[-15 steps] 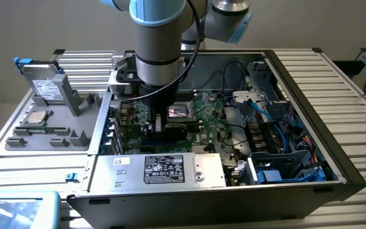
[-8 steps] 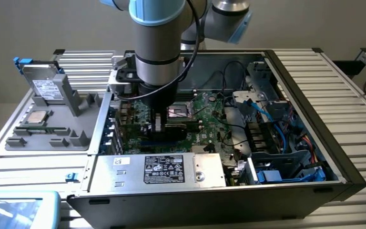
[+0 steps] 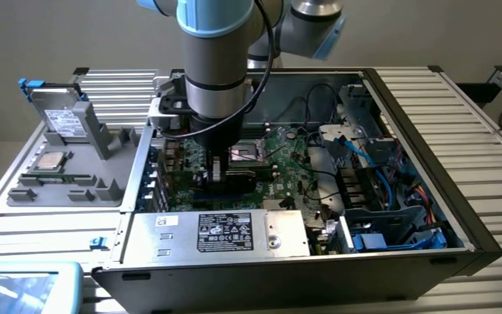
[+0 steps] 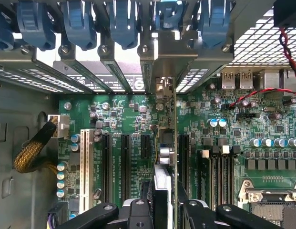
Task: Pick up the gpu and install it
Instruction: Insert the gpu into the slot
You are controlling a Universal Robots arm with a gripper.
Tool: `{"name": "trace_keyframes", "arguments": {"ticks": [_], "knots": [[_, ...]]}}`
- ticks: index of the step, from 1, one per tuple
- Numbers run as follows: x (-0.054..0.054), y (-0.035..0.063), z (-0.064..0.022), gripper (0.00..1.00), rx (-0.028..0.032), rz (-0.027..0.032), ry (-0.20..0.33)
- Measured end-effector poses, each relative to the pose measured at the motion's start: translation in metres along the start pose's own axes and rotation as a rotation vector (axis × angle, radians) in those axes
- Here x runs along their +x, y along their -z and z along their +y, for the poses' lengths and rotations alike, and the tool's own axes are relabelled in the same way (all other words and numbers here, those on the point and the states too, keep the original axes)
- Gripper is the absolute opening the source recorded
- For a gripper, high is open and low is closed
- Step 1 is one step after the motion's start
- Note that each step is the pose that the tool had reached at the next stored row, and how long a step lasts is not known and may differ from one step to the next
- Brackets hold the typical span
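Observation:
The gpu [image 4: 163, 181] is seen edge-on in the wrist view. It stands upright over the green motherboard [image 4: 114, 114], in line with a gap between the black expansion slots [image 4: 125, 162]. Its metal bracket [image 4: 168, 57] reaches the case's rear slot openings. My gripper [image 4: 163, 212] is shut on the card, one black finger [image 4: 133, 214] on each side. In the exterior view my gripper [image 3: 219, 175] is down inside the open computer case [image 3: 408, 85], with the card a dark shape at the fingertips. Whether the card sits fully in the slot I cannot tell.
A grey fixture tray [image 3: 24, 193] at the exterior view's left carries a silver hard drive [image 3: 59, 118], a processor [image 3: 52, 160] and a memory stick [image 3: 63, 177]. Inside the case are the power supply [image 3: 225, 232], blue cables [image 3: 382, 163], blue slot clips [image 4: 76, 24] and a braided cable [image 4: 31, 155].

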State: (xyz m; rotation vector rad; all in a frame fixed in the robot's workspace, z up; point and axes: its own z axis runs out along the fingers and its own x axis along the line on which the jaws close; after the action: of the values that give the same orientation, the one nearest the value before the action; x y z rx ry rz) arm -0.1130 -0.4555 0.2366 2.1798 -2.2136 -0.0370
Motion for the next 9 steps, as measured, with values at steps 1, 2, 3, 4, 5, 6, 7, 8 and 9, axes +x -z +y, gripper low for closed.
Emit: {"name": "trace_keyframes", "arguments": {"ticks": [1, 2, 3, 4, 5, 6, 7, 8, 9], "knots": [[0.0000, -0.0001, 0.0000, 0.29, 0.0000, 0.0000, 0.000], [0.0000, -0.0001, 0.0000, 0.29, 0.0000, -0.0001, 0.000], [0.0000, -0.0002, 0.0000, 0.29, 0.0001, -0.0003, 0.000], [0.0000, -0.0002, 0.0000, 0.29, 0.0001, -0.0003, 0.000], [0.0000, -0.0002, 0.0000, 0.29, 0.0001, -0.0003, 0.000], [0.0000, -0.0002, 0.0000, 0.29, 0.0001, -0.0003, 0.000], [0.0000, -0.0002, 0.0000, 0.29, 0.0001, -0.0003, 0.000], [0.0000, -0.0002, 0.0000, 0.29, 0.0001, -0.0002, 0.000], [0.0000, -0.0002, 0.0000, 0.29, 0.0000, -0.0001, 0.000]]}}
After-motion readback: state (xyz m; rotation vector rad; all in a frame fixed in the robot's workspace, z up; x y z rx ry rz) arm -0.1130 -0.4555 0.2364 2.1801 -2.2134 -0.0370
